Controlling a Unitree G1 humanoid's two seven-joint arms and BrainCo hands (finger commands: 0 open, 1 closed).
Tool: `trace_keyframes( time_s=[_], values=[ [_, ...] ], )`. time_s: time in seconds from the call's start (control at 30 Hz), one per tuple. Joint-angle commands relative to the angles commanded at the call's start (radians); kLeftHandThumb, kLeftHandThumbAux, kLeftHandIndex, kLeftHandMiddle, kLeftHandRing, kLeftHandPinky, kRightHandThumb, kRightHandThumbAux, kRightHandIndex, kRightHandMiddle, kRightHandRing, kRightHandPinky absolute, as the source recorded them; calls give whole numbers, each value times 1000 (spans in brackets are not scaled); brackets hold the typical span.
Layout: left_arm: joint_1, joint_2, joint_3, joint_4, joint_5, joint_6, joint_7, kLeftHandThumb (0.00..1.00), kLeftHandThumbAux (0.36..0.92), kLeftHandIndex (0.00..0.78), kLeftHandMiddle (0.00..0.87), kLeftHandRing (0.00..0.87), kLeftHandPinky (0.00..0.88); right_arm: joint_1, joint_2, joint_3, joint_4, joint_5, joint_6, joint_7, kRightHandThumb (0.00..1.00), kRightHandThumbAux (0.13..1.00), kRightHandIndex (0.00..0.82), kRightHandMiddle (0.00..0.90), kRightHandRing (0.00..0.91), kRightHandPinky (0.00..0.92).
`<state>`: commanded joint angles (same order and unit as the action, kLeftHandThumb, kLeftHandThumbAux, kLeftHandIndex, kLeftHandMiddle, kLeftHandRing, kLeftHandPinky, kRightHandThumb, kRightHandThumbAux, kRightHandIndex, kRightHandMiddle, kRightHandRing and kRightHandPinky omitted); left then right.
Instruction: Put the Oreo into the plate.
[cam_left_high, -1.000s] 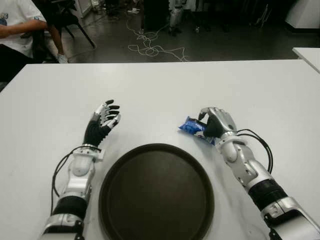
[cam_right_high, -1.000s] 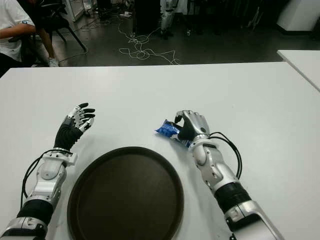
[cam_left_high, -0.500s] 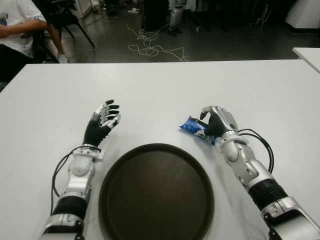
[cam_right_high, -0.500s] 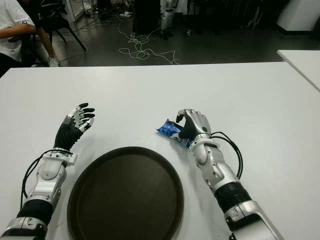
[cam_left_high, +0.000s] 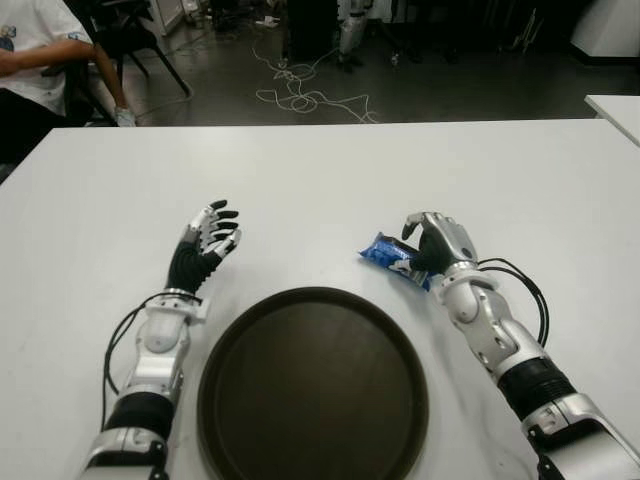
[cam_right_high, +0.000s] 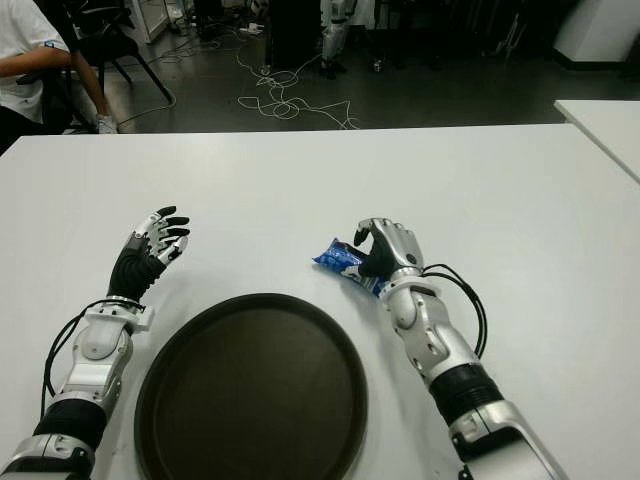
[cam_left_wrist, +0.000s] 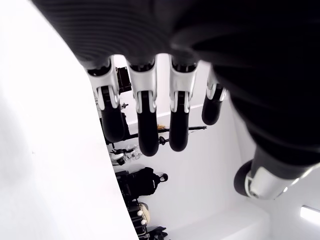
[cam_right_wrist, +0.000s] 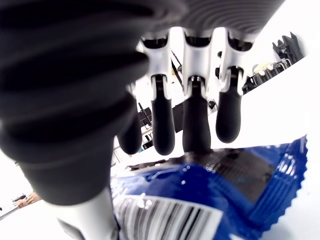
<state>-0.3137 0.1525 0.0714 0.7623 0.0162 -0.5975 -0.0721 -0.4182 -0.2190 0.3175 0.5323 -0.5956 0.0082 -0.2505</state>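
- Your right robot hand (cam_left_high: 436, 243) curls its fingers (cam_right_wrist: 192, 125) over the blue foil Oreo packet (cam_left_high: 392, 257), which lies on the white bench (cam_left_high: 330, 180) just beyond the round dark brown plate (cam_left_high: 312, 385).
- Your left robot hand (cam_left_high: 205, 243) shows left of the plate, fingers spread, holding nothing.

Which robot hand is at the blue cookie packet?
The right hand, curled over the Oreo packet beside the plate. The left hand is open, holding nothing.

Head stereo pair downward over table (cam_left_high: 320, 170); wrist cameras tight behind each hand's fingers.
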Motion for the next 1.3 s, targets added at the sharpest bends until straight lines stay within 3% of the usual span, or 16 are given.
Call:
trace_keyframes(
  time_s=[0.63,1.03,1.17,1.3],
  values=[
    [4,1,2,-8,-4,8,-10,38,608,149,257,250,216,-3,-1,-4,22,-4,-30,-19,38,898,574,735,754,743],
    [7,0,2,-16,-1,14,-6,21,593,159,257,247,208,-6,3,-1,46,-10,-49,-43,18,898,513,616,652,664],
    [8,2,0,-18,2,19,-6,16,580,158,258,245,194,-9,3,0,60,-11,-64,-53,3,896,420,483,512,539],
    [7,2,-1,-20,2,22,-10,25,586,166,253,241,195,-13,1,3,72,-13,-79,-58,0,901,373,419,446,485]
  ],
)
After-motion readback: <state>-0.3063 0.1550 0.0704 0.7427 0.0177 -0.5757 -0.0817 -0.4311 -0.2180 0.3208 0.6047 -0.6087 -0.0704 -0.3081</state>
